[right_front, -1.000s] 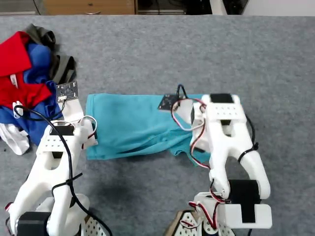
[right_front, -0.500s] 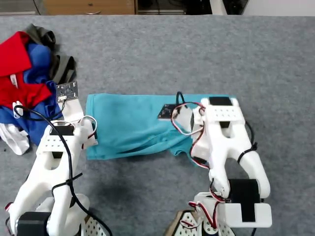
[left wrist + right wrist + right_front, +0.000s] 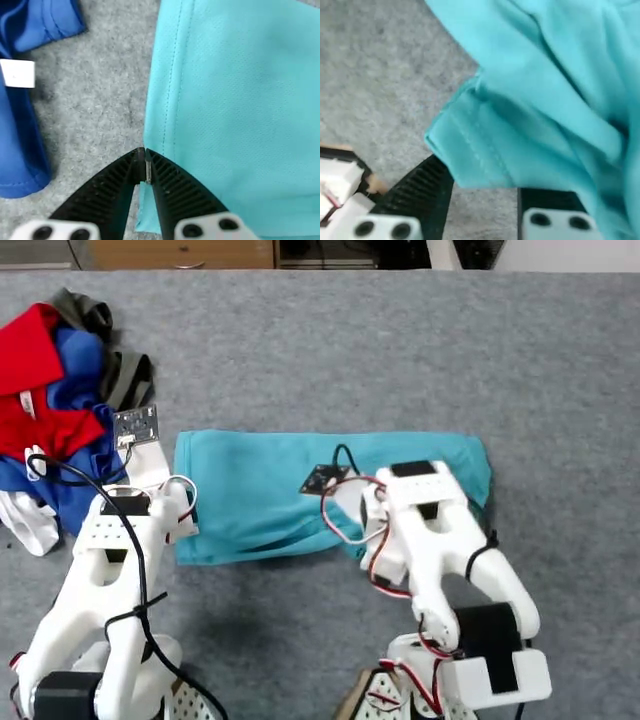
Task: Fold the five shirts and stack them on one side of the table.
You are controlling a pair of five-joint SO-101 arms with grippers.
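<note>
— Teal shirt (image 3: 250, 490), where is it?
— It lies long and flat in the middle of the bench (image 3: 400, 350). The other shirts sit in a heap (image 3: 50, 370) at 10 o'clock.
— What are your claws doing?
— Your left claw (image 3: 145, 162) is pinched tight on the thin hem at the shirt's 9 o'clock end. Your right claw (image 3: 477, 177) is half open. A fat fold of the 5 o'clock hem sits between its jaws, not squeezed.
— What could go wrong?
— If you lift before the right claw closes, I think the fold slides out. If it bites too many layers, the shirt may bunch up. The left claw has only a tiny bit of cloth, so a hard pull could yank it free.
— Any words to read?
— A small white tag (image 3: 17, 73) sticks out of the blue shirt (image 3: 20, 125), but I can read no writing on it.
</note>
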